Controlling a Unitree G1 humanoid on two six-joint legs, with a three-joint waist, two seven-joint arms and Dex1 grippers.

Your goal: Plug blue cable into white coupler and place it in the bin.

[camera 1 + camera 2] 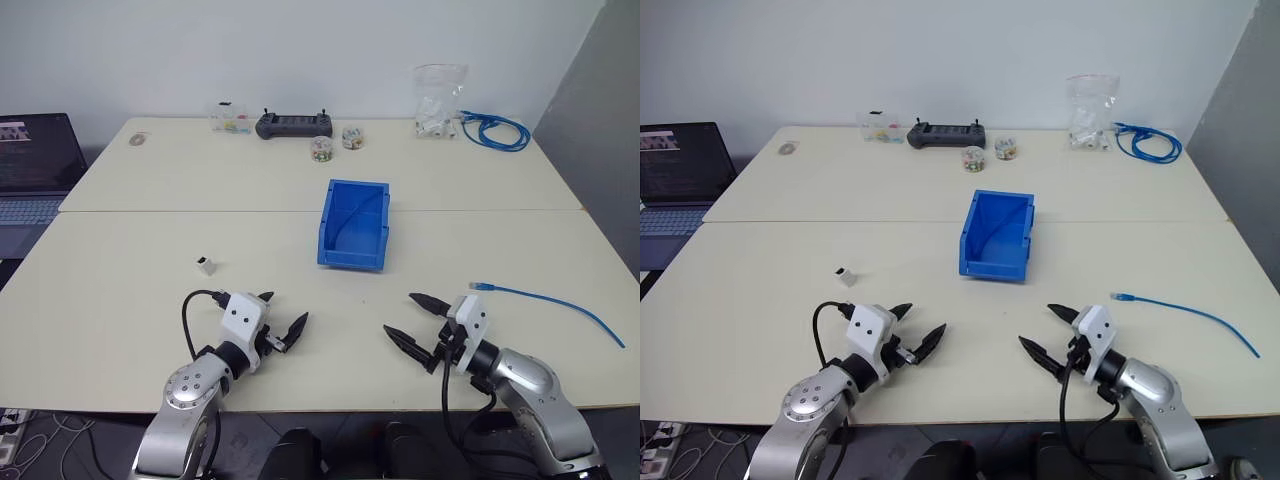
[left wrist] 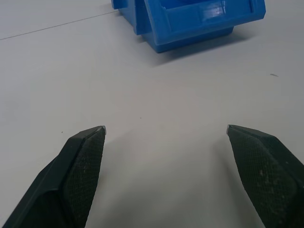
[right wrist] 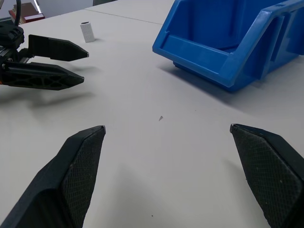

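Both end effectors, left and right, are held wide and empty near the tabletop's front edge. The white coupler should be approached squarely; the blue cable lies toward the right edge, the bin mid-tabletop.

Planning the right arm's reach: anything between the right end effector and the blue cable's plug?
Nothing visible. The right end effector is open over bare table, and the blue cable lies beyond it, plug end nearest.

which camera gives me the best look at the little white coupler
The right wrist view: the white coupler stands upright on the table, large enough to make out its boxy shape. Both eye views show it as a tiny block left of the bin.
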